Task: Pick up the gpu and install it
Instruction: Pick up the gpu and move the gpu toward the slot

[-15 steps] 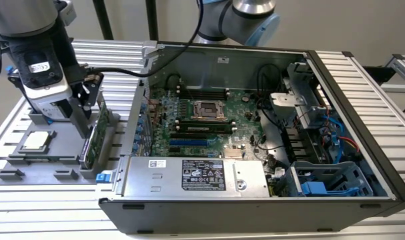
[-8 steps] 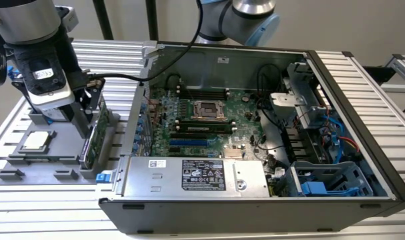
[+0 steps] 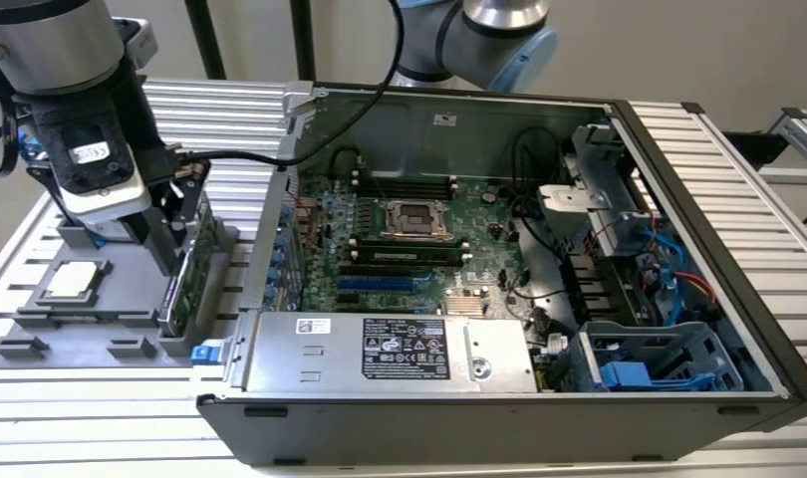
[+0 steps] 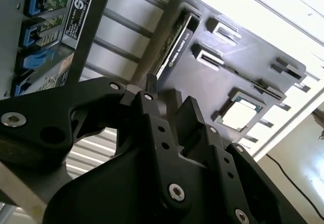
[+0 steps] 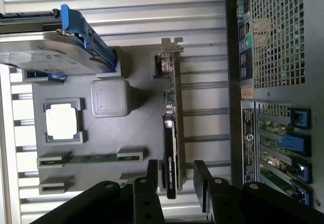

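Observation:
The gpu (image 5: 172, 127) stands on its long edge in a slot of the grey holder tray (image 5: 136, 133), its silver bracket (image 5: 169, 49) at the end away from me. My gripper (image 5: 175, 165) is open and hovers above the card, its fingers not yet down on either side of it. In the second wrist view the gpu (image 4: 174, 44) runs away from the black fingers (image 4: 151, 84). In the exterior view my gripper (image 3: 177, 254) hangs over the gpu (image 3: 195, 264), at the exterior view's left of the open computer case (image 3: 702, 214).
On the tray sit a square silver CPU chip (image 5: 62, 121), a grey block (image 5: 110, 97), a memory stick (image 5: 91, 158) and a hard drive with blue rails (image 5: 50, 54). Inside the case lie the green motherboard (image 3: 403, 244) and a power supply (image 3: 391, 349).

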Robot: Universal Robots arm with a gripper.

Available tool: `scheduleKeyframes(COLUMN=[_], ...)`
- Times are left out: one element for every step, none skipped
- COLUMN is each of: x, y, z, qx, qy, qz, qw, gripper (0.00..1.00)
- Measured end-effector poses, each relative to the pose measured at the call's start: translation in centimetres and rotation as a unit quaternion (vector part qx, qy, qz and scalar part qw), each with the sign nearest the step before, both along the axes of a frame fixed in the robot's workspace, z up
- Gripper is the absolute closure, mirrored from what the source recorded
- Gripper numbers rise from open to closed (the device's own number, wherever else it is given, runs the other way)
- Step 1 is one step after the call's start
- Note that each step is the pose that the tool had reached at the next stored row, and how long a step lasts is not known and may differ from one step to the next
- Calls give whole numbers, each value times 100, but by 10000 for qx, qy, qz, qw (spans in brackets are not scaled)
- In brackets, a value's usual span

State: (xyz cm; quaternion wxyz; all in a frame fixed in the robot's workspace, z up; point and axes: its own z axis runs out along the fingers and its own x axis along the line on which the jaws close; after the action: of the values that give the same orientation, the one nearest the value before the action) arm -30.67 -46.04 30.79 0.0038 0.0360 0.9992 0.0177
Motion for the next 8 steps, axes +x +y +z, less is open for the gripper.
scheduleKeyframes(x=[0,1,1,1,2,2,3,3], y=[0,1,2,3,4,6,7,8], z=[-14,-27,-40,-53,-64,-76,-87,-98], qx=[0,0,0,0,0,0,0,0], qy=[0,0,0,0,0,0,0,1], qz=[0,0,0,0,0,0,0,0], qw=[10000,10000,10000,10000,10000,10000,10000,10000], gripper=[0,0,0,0,0,0,0,0])
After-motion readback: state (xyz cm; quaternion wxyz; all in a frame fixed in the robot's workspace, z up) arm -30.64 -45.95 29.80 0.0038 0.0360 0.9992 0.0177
